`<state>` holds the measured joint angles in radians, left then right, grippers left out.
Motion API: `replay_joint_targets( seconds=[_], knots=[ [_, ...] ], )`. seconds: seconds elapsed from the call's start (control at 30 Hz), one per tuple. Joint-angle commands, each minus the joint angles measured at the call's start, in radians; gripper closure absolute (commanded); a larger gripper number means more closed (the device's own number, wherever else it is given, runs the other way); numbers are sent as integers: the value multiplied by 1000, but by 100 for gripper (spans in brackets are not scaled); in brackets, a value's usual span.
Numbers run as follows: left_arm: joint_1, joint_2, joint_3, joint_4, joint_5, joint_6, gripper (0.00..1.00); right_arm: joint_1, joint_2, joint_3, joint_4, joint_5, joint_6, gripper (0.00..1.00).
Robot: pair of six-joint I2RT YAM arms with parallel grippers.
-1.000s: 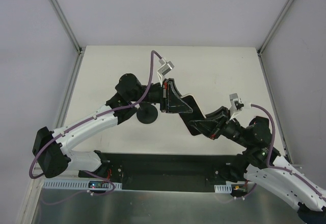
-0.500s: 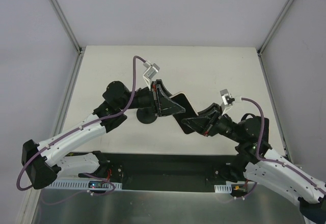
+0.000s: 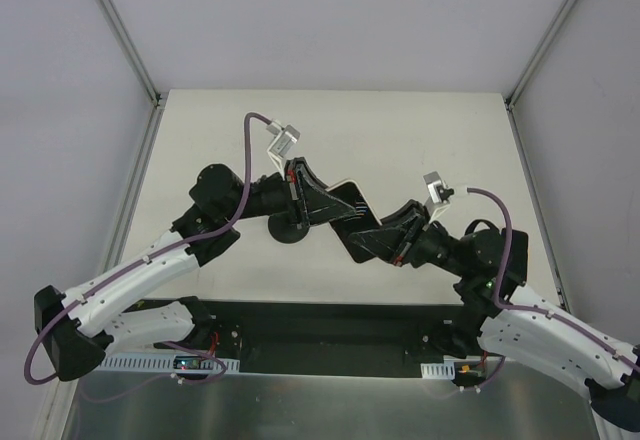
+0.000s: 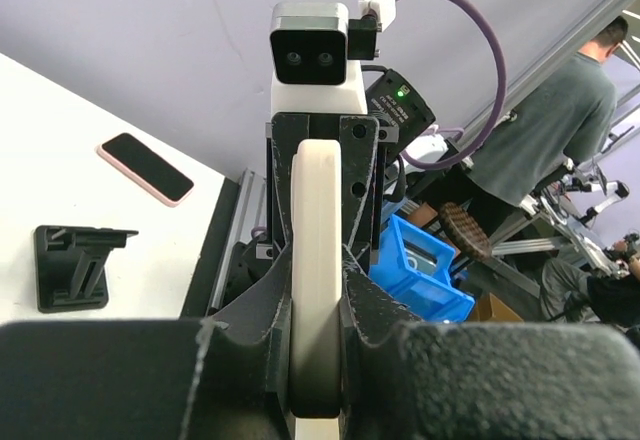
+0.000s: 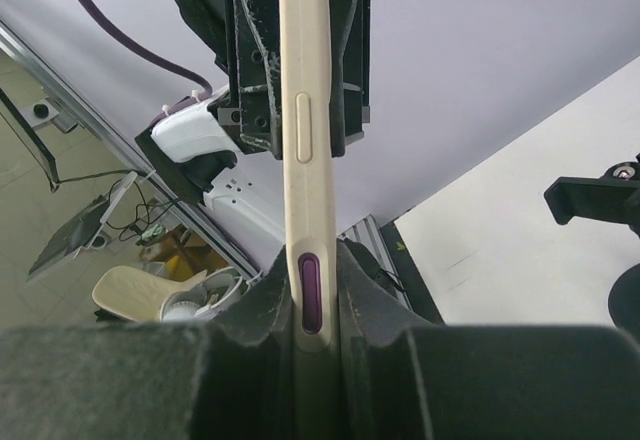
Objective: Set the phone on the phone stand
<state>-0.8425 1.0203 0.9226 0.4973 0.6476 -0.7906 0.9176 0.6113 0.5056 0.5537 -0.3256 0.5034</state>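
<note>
Above the middle of the tabletop I have the phone (image 3: pixel 350 216) held on edge in the air. The left gripper (image 3: pixel 322 206) is clamped on its far end, the right gripper (image 3: pixel 377 243) on its near end. Both wrist views show its cream edge pinched tight. The phone stand (image 3: pixel 288 228) sits on the table just left of the phone.

Smooth phone (image 5: pixel 305 160) edge (plastic, slight sheen); matt table (image 3: pixel 420 140).
</note>
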Motion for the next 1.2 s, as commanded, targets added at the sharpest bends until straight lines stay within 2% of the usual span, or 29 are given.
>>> replay_joint_targets(
  seconds=[0.0,0.03,0.1,0.13,0.2,0.23,0.27,0.33,0.47,0.57,0.77,0.87,0.93,1.1,1.17],
  knots=[
    [-12,-104,59,-44,18,55,100,0,38,50,-150,111,-43,86],
    [-12,-118,83,-99,-30,80,100,0,36,63,-196,121,-57,66],
    [-12,-156,110,-298,-80,173,100,1,31,102,-329,160,-97,44],
    [-10,-170,142,-378,-147,209,100,0,31,119,-380,174,-107,21],
    [-9,-210,177,-518,-236,308,100,1,51,178,-557,247,-123,1],
    [-9,-224,208,-665,-288,338,100,1,62,197,-630,279,-121,4],
    [-7,-251,222,-722,-395,364,100,3,79,214,-679,319,-123,4],
    [-7,-281,243,-858,-472,431,100,1,142,267,-802,378,-118,4],
    [-7,-374,269,-1012,-623,508,100,1,237,301,-810,372,-121,4],
    [-7,-425,291,-1094,-678,527,100,1,329,362,-824,391,-173,4],
    [-7,-500,282,-1161,-735,536,100,27,534,516,-805,396,-288,1],
    [-7,-523,243,-1184,-804,524,100,69,640,566,-758,444,-359,5],
    [-7,-534,216,-1186,-841,516,100,89,729,638,-768,485,-384,12],
    [-7,-528,193,-1181,-822,519,100,116,872,748,-764,530,-416,31],
    [-7,-510,183,-1183,-809,525,100,119,895,767,-755,546,-431,34]
  ],
)
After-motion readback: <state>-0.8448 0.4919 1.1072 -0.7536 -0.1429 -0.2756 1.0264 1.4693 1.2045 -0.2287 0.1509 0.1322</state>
